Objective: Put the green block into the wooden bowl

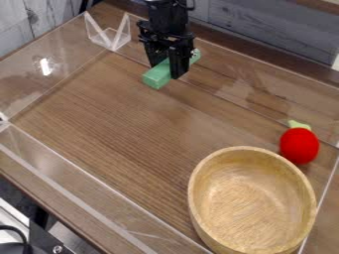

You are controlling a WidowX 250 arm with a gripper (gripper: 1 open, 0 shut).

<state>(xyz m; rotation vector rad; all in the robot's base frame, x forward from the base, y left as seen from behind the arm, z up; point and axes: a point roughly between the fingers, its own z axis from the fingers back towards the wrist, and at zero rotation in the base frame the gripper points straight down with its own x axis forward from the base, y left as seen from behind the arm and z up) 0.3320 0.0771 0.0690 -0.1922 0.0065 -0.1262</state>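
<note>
Apparently, green block (158, 76) slants diagonally, lower end toward left.

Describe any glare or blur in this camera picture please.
In the camera view, pale reflections streak the clear sheet at left of the table; the green block looks soft-edged; the gripper is dark, its fingers hard to make out; the wooden bowl is evenly lit inside.
</note>
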